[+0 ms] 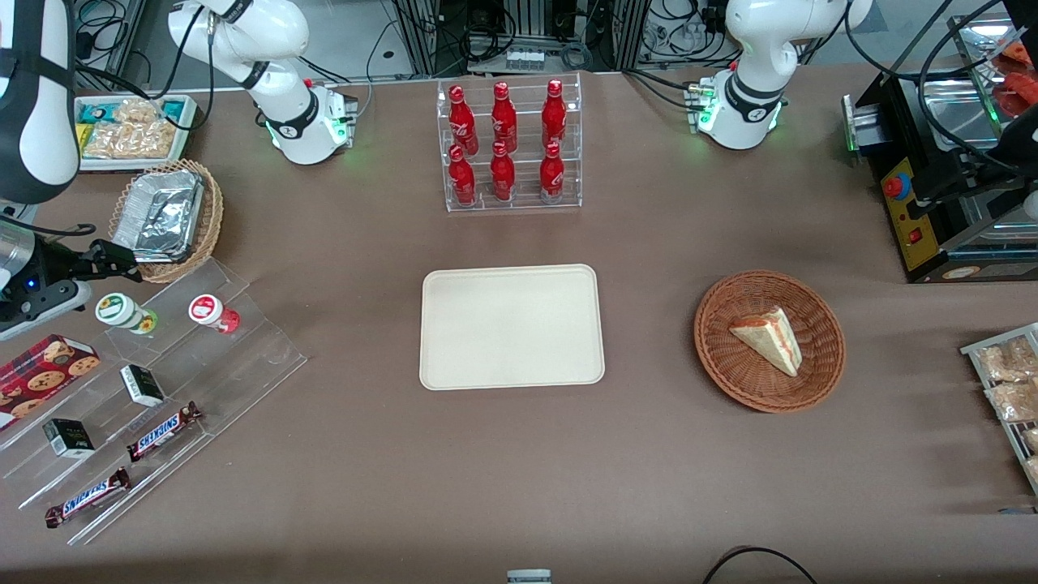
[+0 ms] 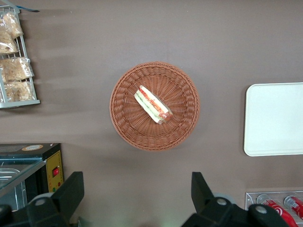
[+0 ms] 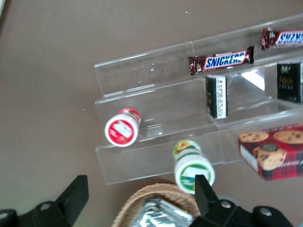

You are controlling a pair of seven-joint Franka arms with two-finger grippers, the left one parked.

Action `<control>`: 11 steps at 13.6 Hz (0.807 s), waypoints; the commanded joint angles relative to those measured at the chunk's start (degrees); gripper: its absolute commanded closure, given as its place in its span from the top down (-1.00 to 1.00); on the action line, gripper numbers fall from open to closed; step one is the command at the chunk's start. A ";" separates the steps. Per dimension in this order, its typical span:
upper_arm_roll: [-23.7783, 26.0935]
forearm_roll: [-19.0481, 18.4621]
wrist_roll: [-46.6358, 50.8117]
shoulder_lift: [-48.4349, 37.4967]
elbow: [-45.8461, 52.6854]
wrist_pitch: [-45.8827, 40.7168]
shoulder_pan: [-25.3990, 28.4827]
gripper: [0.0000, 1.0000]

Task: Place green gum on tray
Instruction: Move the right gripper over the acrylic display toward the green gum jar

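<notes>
The green gum (image 1: 122, 312) stands on the upper step of a clear acrylic stepped rack (image 1: 235, 357) at the working arm's end of the tabletop (image 1: 365, 487), with the red-lidded gum bottle (image 1: 212, 312) on the next step down, the two apart. From the wrist camera the green gum (image 3: 193, 168) shows its round white-and-green lid, and the red-lidded bottle (image 3: 122, 128) sits on the step below. The right gripper (image 1: 113, 264) hangs well above the green gum, close to the wicker basket holding a foil tray (image 1: 162, 215); its jaws are spread wide with nothing between them, one black finger (image 3: 73, 194) well clear of the bottle and the other (image 3: 204, 189) right at the lid's edge in the wrist view. Lower steps of the rack carry two small dark boxes (image 1: 142, 385) and two Snickers bars (image 1: 162, 431). A cookie box (image 1: 45, 369) lies at the rack's end near the tabletop's edge. The cream tray (image 1: 511, 326) lies flat in the middle of the tabletop, well apart from the rack, with a stand of red bottles (image 1: 507, 146) farther from the front camera.
</notes>
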 commanded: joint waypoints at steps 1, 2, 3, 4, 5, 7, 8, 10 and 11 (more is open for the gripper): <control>0.10 -0.12 -7.60 0.38 -1.67 3.63 -1.86 1.00; 0.01 -0.30 -8.92 0.65 -1.94 4.51 -2.04 1.00; 0.01 -0.30 -10.58 0.82 -2.72 5.82 -2.82 1.00; 0.10 -0.30 -12.34 0.82 -3.77 7.40 -4.13 1.00; 0.10 -0.30 -13.40 0.74 -5.00 8.89 -4.50 1.00; 0.10 -0.30 -14.90 0.74 -7.29 11.71 -6.33 1.00; 0.10 -0.21 -15.69 0.56 -8.69 13.29 -6.52 1.00; 0.10 -0.04 -16.84 0.65 -10.46 15.75 -7.57 1.00; 0.10 0.05 -17.02 0.65 -11.33 16.90 -7.66 1.00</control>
